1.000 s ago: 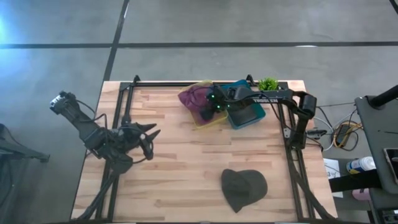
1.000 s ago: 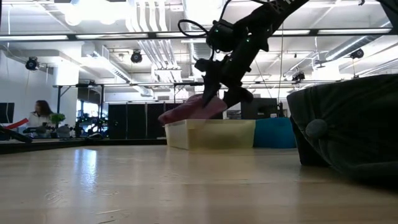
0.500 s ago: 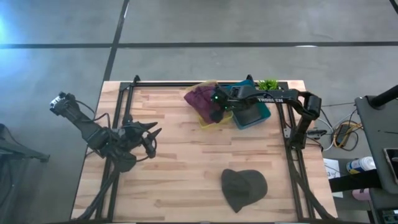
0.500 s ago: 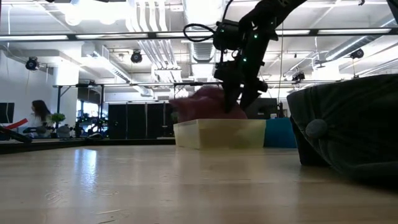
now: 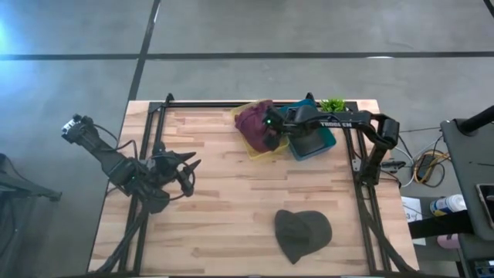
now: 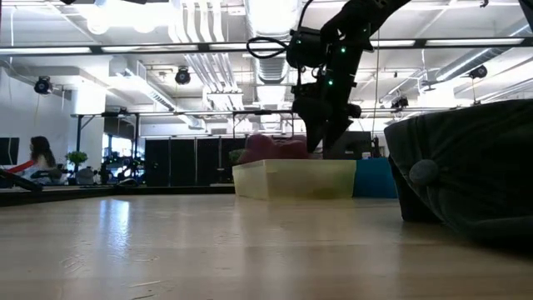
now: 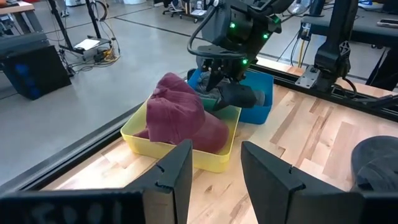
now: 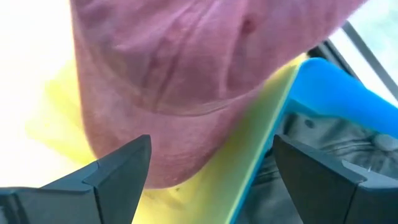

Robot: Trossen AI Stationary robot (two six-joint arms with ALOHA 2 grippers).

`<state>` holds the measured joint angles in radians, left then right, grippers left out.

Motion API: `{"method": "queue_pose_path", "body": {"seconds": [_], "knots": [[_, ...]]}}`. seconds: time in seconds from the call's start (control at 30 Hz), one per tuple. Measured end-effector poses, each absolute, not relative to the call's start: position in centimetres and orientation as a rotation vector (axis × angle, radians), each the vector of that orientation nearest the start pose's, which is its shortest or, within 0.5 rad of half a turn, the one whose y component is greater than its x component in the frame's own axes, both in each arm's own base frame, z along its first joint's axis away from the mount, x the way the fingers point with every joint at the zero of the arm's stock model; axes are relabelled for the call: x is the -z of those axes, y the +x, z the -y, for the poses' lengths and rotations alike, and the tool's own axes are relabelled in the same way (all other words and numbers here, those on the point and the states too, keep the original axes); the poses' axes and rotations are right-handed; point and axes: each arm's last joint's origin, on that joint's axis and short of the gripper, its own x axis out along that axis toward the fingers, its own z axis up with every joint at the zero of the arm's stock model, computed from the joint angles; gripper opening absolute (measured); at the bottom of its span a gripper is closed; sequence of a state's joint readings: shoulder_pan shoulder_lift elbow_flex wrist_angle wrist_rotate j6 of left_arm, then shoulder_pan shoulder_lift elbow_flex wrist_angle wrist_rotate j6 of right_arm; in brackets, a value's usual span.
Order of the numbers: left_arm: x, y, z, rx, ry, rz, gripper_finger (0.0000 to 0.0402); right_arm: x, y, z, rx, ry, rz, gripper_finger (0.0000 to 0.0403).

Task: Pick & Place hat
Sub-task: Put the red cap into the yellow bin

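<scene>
White "TROSSEN" lettering runs along the right arm (image 5: 340,122)

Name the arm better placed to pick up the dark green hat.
Probably right. The right gripper hangs open over the yellow bin, on the dark green hat's side; the left gripper waits across the table.

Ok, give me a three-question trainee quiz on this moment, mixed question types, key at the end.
1. True or false: the maroon hat lies in the yellow bin.
2. Which gripper is over the bins? A) left B) right
3. Fill in: the dark hat lies on the ____.

Key: 1 true. 2 B, the right gripper, fingers open; the left gripper waits apart at the table's left side. 3 table.
</scene>
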<state>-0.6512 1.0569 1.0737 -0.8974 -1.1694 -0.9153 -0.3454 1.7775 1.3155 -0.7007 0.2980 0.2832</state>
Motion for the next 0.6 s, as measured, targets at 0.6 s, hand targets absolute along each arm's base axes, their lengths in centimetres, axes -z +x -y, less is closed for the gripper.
{"method": "queue_pose_path", "body": {"seconds": [0.6], "knots": [[-29.2,20.4,6.3,-0.557,-0.215,-0.498,0.0133,-23.6,33.9,14.6,0.684,0.326,-0.909,0.0326]]}}
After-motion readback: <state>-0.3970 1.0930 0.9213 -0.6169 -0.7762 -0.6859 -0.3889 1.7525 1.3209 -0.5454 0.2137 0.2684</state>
